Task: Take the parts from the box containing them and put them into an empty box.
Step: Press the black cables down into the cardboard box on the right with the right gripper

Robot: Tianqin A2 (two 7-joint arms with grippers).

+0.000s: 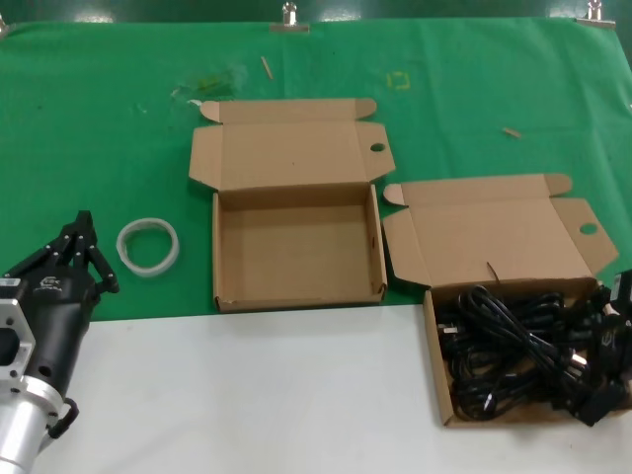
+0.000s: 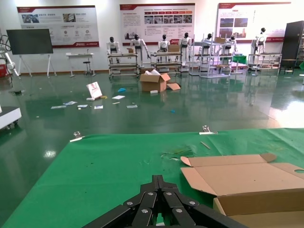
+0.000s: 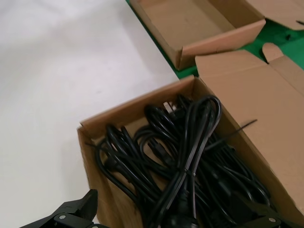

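The left arm, a silver metal wrist carrying a black body, rises from the lower left of the head view and slants up and inward. Its black, linkage-fingered left gripper [image 1: 87, 255] has its fingertips drawn together to a point, hanging idle. The right arm barely shows at the far right edge; its black right gripper [image 1: 610, 341] points downward with the jaws spread wide apart, as its wrist view shows
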